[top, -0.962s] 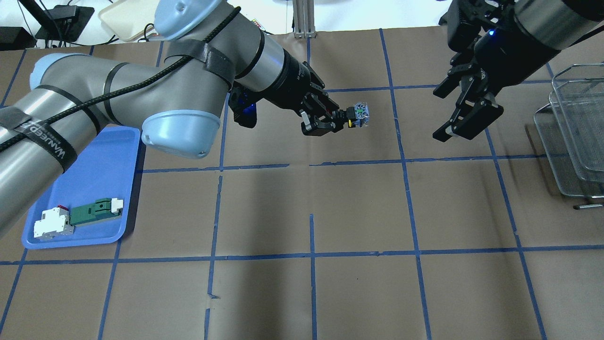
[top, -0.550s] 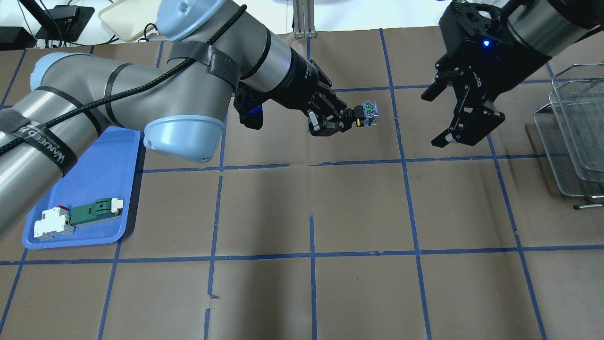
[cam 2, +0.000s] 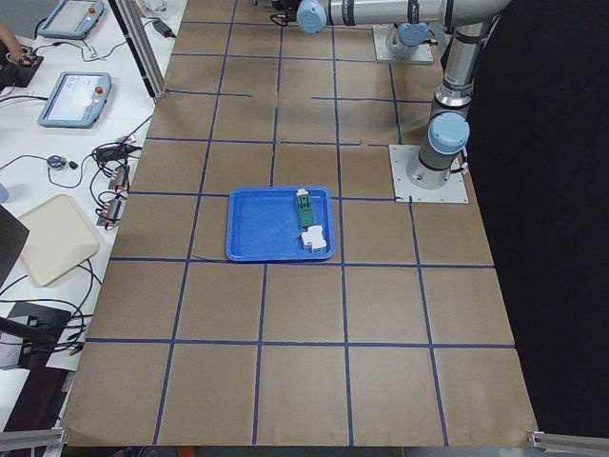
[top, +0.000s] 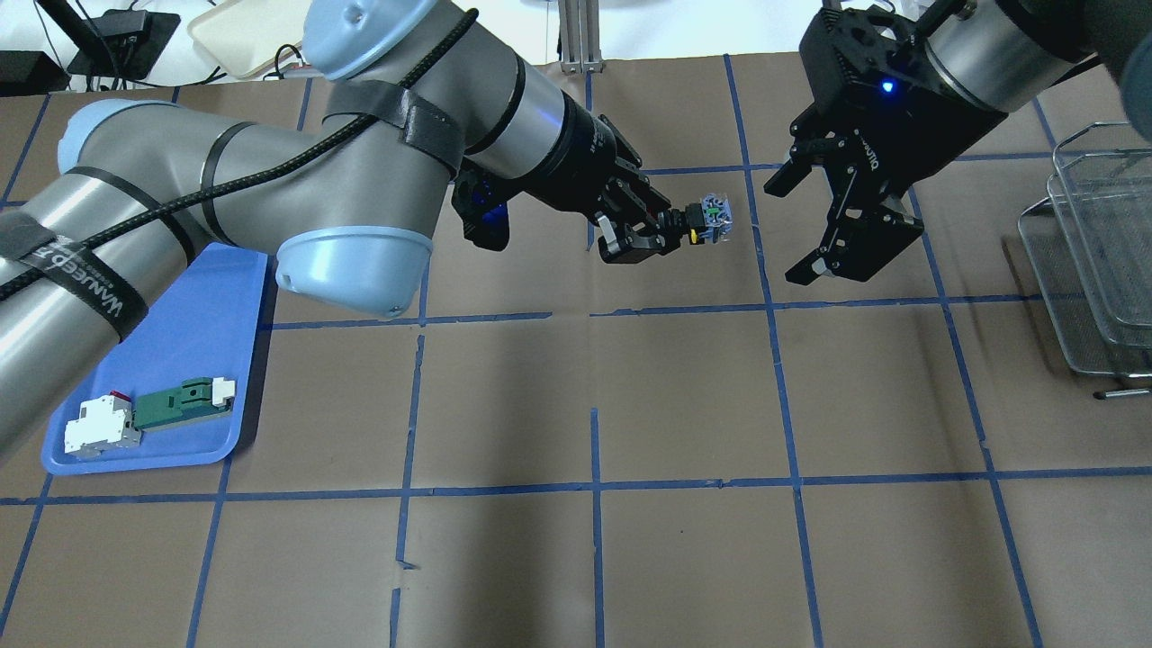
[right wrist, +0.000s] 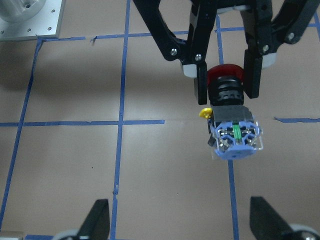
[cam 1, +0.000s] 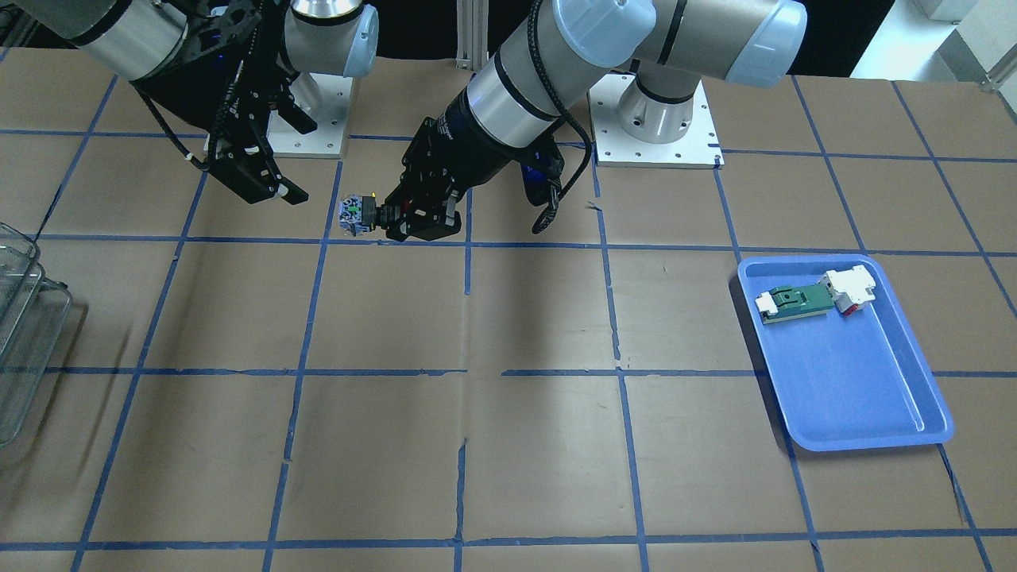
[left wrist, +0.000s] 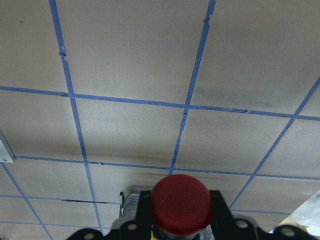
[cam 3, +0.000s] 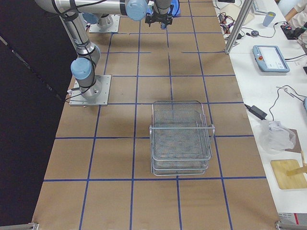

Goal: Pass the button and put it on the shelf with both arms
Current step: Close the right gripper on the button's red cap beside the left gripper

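The button (top: 713, 216) has a red cap, a black collar and a grey-blue block with green marks. My left gripper (top: 677, 230) is shut on its collar and holds it level above the table, block end toward the right arm. It shows in the front view (cam 1: 355, 216), and its red cap shows in the left wrist view (left wrist: 181, 205). My right gripper (top: 783, 232) is open and empty, a short way to the right of the button, jaws facing it. The right wrist view shows the button (right wrist: 234, 131) ahead between its open fingertips (right wrist: 97, 220). The shelf (top: 1098, 261) is a tiered wire-mesh rack at the table's right edge.
A blue tray (top: 202, 306) at the left holds a green-and-white board part (top: 180, 403) and a white block (top: 99, 428). The table is brown paper with a blue tape grid. The shelf also shows in the right side view (cam 3: 181, 139).
My right gripper has moved left toward the button and stays open. My left gripper has carried the button a little to the right.
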`<state>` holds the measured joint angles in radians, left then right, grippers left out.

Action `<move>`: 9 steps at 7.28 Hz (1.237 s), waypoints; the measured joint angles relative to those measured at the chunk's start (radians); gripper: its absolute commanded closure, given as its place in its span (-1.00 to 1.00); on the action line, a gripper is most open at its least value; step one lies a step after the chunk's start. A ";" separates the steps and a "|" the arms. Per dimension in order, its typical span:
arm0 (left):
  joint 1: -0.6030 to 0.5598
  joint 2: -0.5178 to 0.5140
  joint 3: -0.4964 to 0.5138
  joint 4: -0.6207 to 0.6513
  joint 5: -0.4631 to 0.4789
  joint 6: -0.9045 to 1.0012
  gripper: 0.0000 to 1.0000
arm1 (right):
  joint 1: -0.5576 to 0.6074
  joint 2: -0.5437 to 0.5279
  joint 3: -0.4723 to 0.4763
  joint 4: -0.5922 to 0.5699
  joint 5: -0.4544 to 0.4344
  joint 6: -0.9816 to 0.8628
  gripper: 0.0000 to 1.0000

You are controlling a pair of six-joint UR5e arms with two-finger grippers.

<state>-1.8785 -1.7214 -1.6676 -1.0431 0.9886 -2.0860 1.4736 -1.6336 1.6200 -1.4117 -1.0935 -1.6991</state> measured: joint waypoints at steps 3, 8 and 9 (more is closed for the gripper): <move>-0.006 0.019 -0.001 -0.001 -0.027 -0.023 1.00 | 0.008 0.018 -0.005 -0.049 0.044 0.031 -1.00; -0.007 0.061 -0.016 -0.011 -0.076 -0.044 1.00 | 0.049 0.030 -0.010 -0.084 0.047 0.100 -1.00; -0.007 0.067 -0.017 -0.015 -0.078 -0.046 1.00 | 0.050 0.030 -0.009 -0.083 0.045 0.103 -1.00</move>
<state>-1.8859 -1.6546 -1.6849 -1.0578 0.9106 -2.1317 1.5240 -1.6037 1.6108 -1.4950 -1.0482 -1.5957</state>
